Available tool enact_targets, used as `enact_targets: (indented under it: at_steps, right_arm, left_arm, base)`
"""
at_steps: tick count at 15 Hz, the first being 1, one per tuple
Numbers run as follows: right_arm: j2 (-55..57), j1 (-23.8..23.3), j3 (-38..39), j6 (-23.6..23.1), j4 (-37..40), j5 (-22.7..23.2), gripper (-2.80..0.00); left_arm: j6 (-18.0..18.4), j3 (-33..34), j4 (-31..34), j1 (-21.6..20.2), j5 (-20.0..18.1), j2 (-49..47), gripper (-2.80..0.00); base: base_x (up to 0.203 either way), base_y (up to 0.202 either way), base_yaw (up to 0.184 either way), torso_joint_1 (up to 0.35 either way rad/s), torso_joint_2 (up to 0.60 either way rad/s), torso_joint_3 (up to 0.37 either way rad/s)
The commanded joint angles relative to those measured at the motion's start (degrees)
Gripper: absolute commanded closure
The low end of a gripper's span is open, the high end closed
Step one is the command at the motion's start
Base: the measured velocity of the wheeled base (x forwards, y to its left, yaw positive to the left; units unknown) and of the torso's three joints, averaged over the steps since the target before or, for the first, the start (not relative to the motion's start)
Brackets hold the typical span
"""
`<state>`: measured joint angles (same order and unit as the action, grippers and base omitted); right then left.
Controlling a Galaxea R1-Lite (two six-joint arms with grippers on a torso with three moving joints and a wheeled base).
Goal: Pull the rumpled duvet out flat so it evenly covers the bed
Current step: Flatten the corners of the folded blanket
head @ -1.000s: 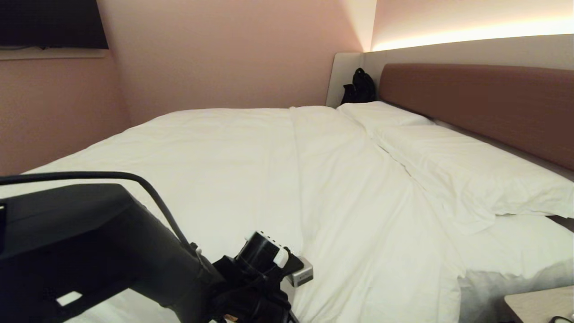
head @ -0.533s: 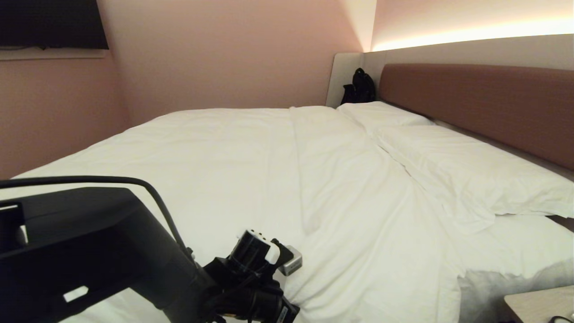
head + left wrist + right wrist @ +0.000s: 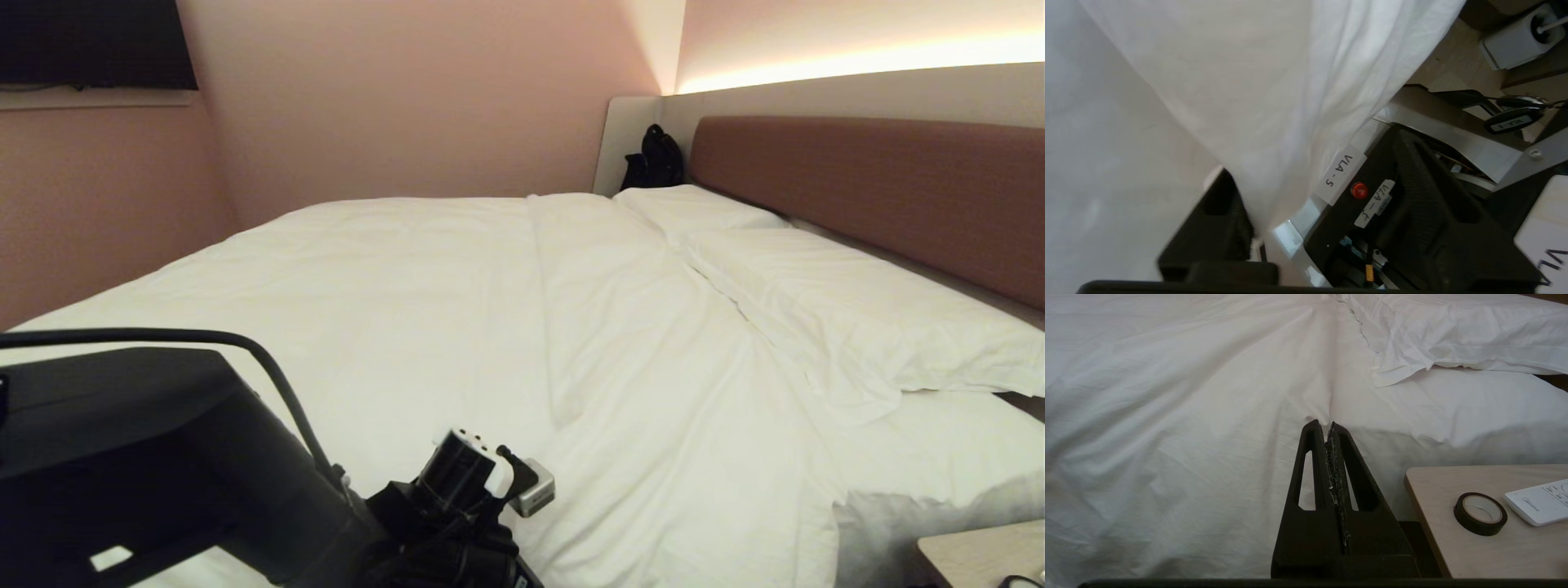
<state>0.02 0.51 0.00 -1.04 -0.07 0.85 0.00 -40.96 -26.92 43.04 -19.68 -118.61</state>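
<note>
The white duvet lies spread over the bed, with soft creases and a long fold down its middle. Its near edge hangs over the bed's side. My left arm reaches in low at the near left. The left gripper is open, its fingers wide apart, and the hanging duvet edge drapes loosely between them, against one finger. The right gripper is shut and empty, pointing at the bed's side beside the bedside table.
Two flat pillows lie along the reddish-brown headboard. A black bag sits in the far corner. The bedside table carries a black tape roll and a white remote. My own base stands below the left gripper.
My left wrist has drifted a little left at the bed's near edge. The duvet's crease beside it has slackened. The rest of the bed is unchanged.
</note>
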Motion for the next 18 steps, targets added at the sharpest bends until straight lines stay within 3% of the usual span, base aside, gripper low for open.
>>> enact_targets:
  at_steps: [1,5,7,9,12,14,16,17,18]
  right_arm:
    - [0.1,0.0,0.0,0.1,0.0,0.0,0.00]
    - [0.1,0.0,0.0,0.0,0.0,0.0,0.00]
    - [0.1,0.0,0.0,0.0,0.0,0.0,0.00]
    - [0.1,0.0,0.0,0.0,0.0,0.0,0.00]
    - [0.1,0.0,0.0,0.0,0.0,0.0,0.00]
    - [0.1,0.0,0.0,0.0,0.0,0.0,0.00]
    - [0.1,0.0,0.0,0.0,0.0,0.0,0.00]
    - [0.1,0.0,0.0,0.0,0.0,0.0,0.00]
    - [0.1,0.0,0.0,0.0,0.0,0.0,0.00]
  left_arm:
    - [-1.8,0.5,2.1,1.0,1.0,4.1,-2.80]
    - [-4.7,1.8,12.3,1.0,6.4,12.9,-2.80]
    - [-7.9,2.2,14.8,0.0,14.0,15.3,-2.80]
    - [-8.2,2.3,15.0,-0.1,14.3,15.5,-2.80]
    - [-13.3,1.1,15.2,-5.5,22.2,21.7,-2.80]
    - [-14.4,0.6,15.5,-7.5,26.4,25.5,-2.80]
    - [-14.6,-0.3,15.6,-8.8,33.0,27.1,-2.80]
    - [-14.6,-0.7,15.6,-9.4,34.4,27.9,-0.35]
    - [-14.7,-1.1,15.6,-9.9,35.9,29.1,0.00]
  base:
    - [0.000,0.000,0.000,0.000,0.00,0.000]
    - [0.000,0.000,0.000,0.000,0.00,0.000]
    - [0.000,0.000,0.000,0.000,0.00,0.000]
    - [0.000,0.000,0.000,0.000,0.00,0.000]
    - [0.000,0.000,0.000,0.000,0.00,0.000]
    - [0.000,0.000,0.000,0.000,0.00,0.000]
    - [0.000,0.000,0.000,0.000,0.00,0.000]
    - [0.000,0.000,0.000,0.000,0.00,0.000]
    - [0.000,0.000,0.000,0.000,0.00,0.000]
